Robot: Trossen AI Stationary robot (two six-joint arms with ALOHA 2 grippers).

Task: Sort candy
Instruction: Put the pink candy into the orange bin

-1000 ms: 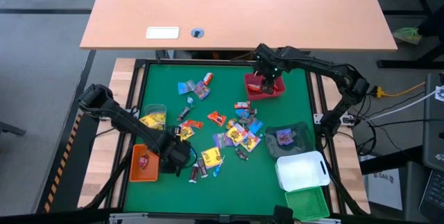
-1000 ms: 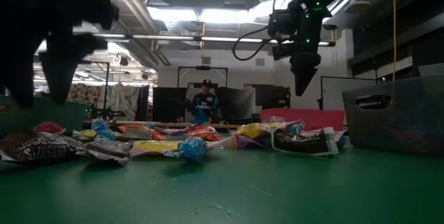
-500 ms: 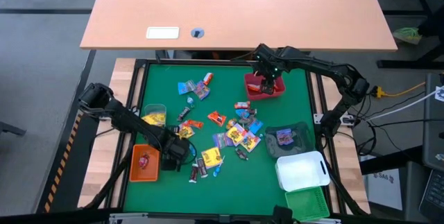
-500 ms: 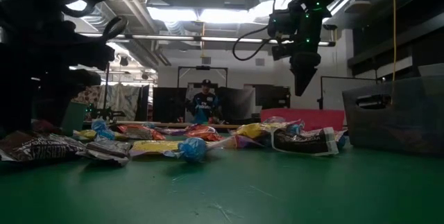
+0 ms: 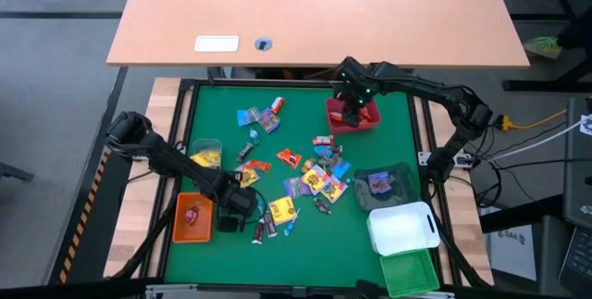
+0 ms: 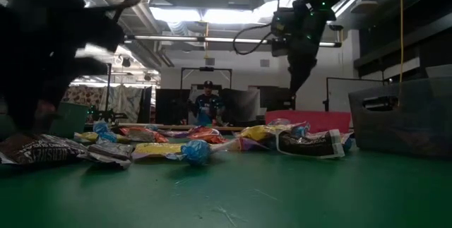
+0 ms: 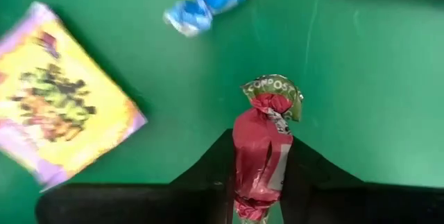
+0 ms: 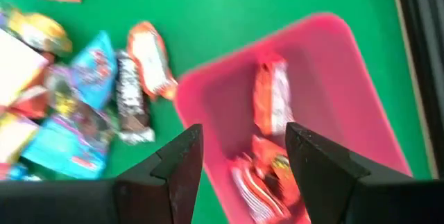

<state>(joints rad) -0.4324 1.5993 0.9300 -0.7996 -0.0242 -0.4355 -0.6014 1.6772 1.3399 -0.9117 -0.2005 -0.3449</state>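
Green felt covers the table (image 5: pixel 370 243), with crinkly candy (image 5: pixel 310 180) strewn mid-mat. Low beside the orange bin (image 5: pixel 191 218), the left gripper (image 7: pixel 258 182) pinches a red twist-wrapped sweet (image 7: pixel 262 151). Over the red bin (image 8: pixel 326 106) at the far edge, the right gripper (image 8: pixel 243 151) hangs spread and empty.

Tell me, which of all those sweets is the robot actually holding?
The red-wrapped candy with the green twisted end. It alone sits pinched between the left gripper's fingers; the others lie loose on the green mat or in bins.
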